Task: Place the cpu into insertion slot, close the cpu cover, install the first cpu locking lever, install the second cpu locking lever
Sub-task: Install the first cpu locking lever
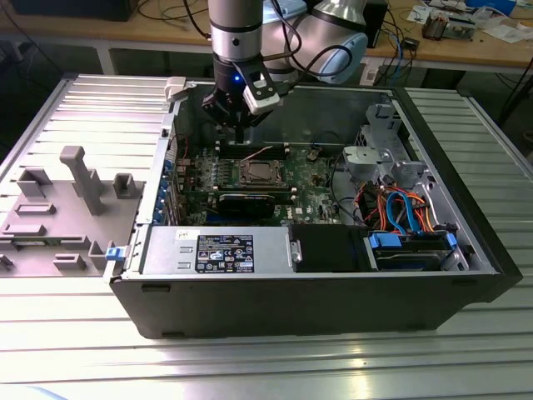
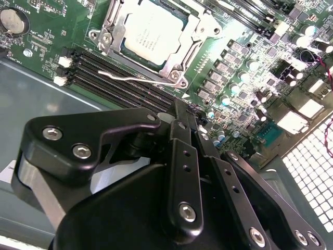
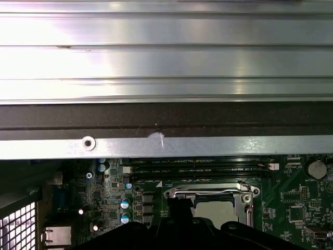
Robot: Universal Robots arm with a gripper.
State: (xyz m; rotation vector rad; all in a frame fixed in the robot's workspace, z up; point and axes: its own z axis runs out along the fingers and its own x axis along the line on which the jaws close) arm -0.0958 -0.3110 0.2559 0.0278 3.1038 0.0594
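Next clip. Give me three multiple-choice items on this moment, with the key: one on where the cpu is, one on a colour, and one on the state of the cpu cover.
1. Where is the cpu?
A. held in the gripper
B. seated in the insertion slot
C. lying outside the computer

2. What colour is the circuit board around the slot?
A. blue
B. red
C. green

3. How does the cpu cover lie?
A. down flat, framing the chip
B. swung upright
C. taken off the board

Key:
1 B: in the second wrist view the chip sits in the slot, apart from the gripper.
2 C: the board is green in both wrist views.
3 A: the metal frame lies flat around the chip's edges.
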